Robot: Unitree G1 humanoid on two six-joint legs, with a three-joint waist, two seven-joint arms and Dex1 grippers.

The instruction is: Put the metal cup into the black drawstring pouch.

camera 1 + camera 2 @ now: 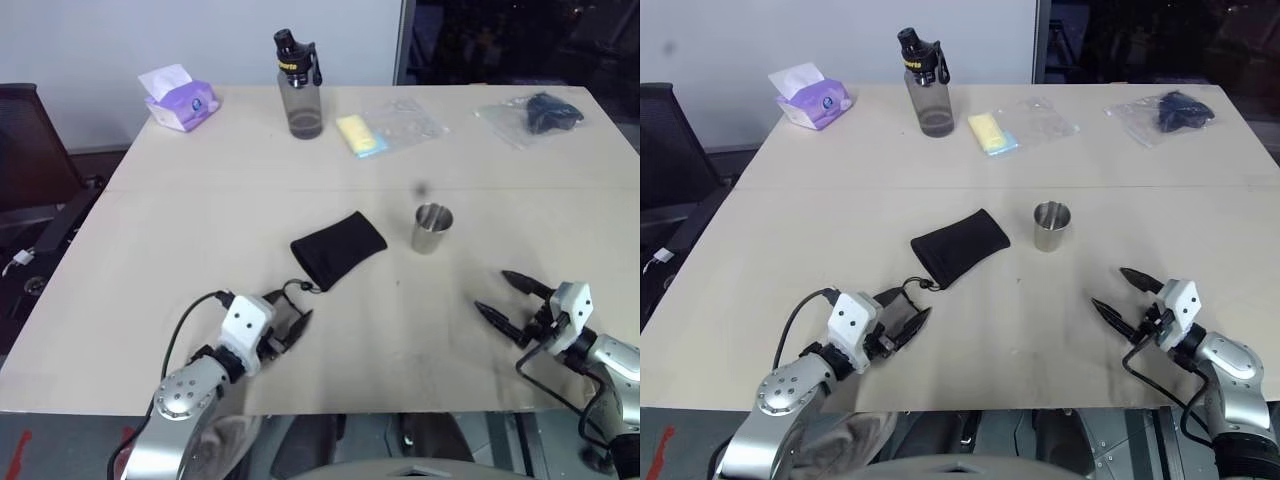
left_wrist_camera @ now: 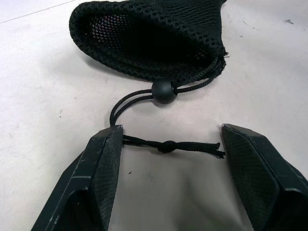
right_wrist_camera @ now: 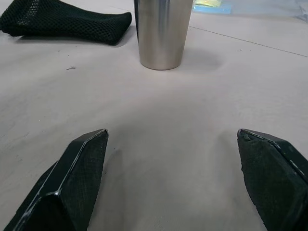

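— What's the surface like from where you stand?

— A pale beige counter (image 1: pixel 200 200) with a seam running across it, a white wall behind, dark glass off to the right and a dark chair (image 1: pixel 30 150) at the left edge.

— Start near. What are the arms doing?

— Close to the front edge, the left gripper (image 1: pixel 297 325) has its fingers (image 2: pixel 98 178) partly open and holds nothing; the knotted end of the drawstring cord (image 2: pixel 166 144) lies between them, touching one finger. The right gripper (image 1: pixel 505 297) is open wider, empty, low over bare counter, facing the cup.

— And the pouch?

— The black drawstring pouch (image 1: pixel 338 248) lies flat mid-counter, a soft mesh fabric, its mouth toward the left gripper and partly gaping, a round cord stopper (image 2: pixel 164 91) just outside it.

— The cup?

— The metal cup (image 1: pixel 432 228) stands upright just right of the pouch, not touching it; shiny, slightly tapered, open end up.

— Farther back?

— A grey bottle (image 1: pixel 300 88) with a black cap, a purple tissue pack (image 1: pixel 182 100), a yellow item (image 1: pixel 360 135) beside clear plastic, and a dark thing in a clear bag (image 1: pixel 535 115); I can't tell what it is. The cup's top is cut off in the right wrist view.
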